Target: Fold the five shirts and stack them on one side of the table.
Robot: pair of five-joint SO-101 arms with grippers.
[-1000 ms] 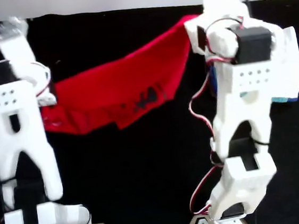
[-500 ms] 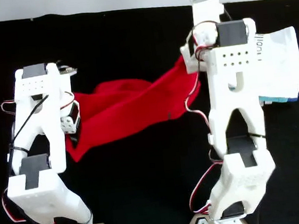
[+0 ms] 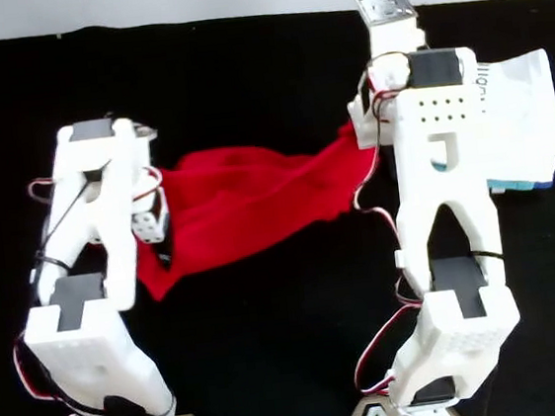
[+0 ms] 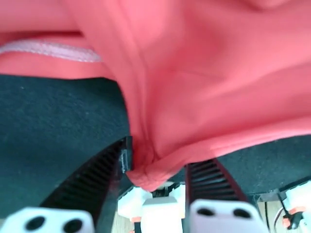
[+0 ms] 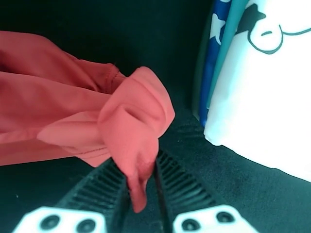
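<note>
Sagging across the middle of the tabletop (image 3: 272,348), the red shirt (image 3: 248,206) had its 9 o'clock end between the part-open left fingers (image 4: 95,182) and its 3 o'clock end in the right fingers (image 5: 97,187), only the right clamped on cloth. A folded stack (image 3: 523,132) lay at 3 o'clock, perhaps four shirts, leaving this one to fold.

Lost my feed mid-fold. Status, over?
Left end effector part open around red shirt. Right end effector shut on it. Folded stack beside it.
</note>
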